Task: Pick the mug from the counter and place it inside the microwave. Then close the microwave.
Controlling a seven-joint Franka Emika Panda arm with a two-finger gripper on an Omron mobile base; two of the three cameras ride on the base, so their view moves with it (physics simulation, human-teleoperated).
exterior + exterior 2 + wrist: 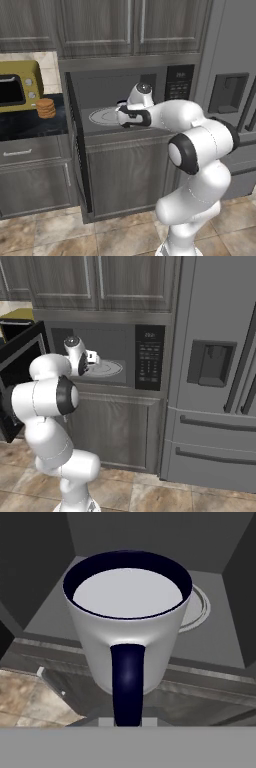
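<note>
Left base view
Microwave point(125, 100): door point(77, 150) swung wide to the left, edge-on to the camera; grey cavity lit, white turntable point(102, 117) on its floor.
Arm: reached from lower right to the cavity mouth, hand point(132, 116) level with the turntable's right edge.
Mug point(121, 104): only a dark sliver showed past the hand, at the cavity front.
Worktop point(30, 125): black slab left of the microwave; yellow toaster oven point(19, 86) at the back, biscuit stack point(45, 108) just beside it.

Right base view
Hand point(85, 362): at the left front of the cavity, wrist pointed inward.
Turntable point(107, 368): flat, bare on its right part.
Keypad point(148, 358): dark panel right of the cavity.
Fridge point(215, 371): grey, right of the microwave.

Hand view
Mug point(127, 619): white, dark rim, upright, dark handle point(127, 684) facing the camera; held over the cavity's front sill, turntable point(197, 607) behind it.
Jaws: clenched on the mug at its handle; the contact itself showed just above the grey hand body.
</note>
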